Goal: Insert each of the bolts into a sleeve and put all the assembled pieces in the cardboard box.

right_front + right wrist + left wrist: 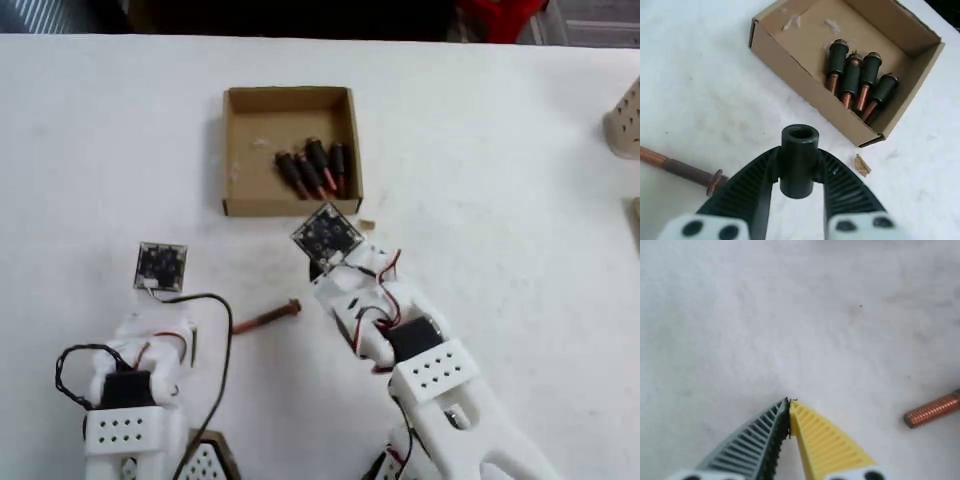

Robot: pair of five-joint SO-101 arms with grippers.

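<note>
A copper bolt (266, 316) lies flat on the white table between the two arms; its threaded end (932, 410) shows near my left gripper (789, 402), which is shut on nothing just above the table. My right gripper (797, 157) is shut on a black sleeve (799, 160), held upright with its bore facing up, close to the near wall of the cardboard box (805, 82). The bolt (682, 170) lies beside that gripper. Inside the box (240, 150) lie several assembled bolt-and-sleeve pieces (315, 168), side by side (857, 82).
A small cardboard scrap (861, 165) lies on the table by the box's near corner. A perforated beige object (625, 122) stands at the table's right edge. Bare white table surrounds the box on the left and far sides.
</note>
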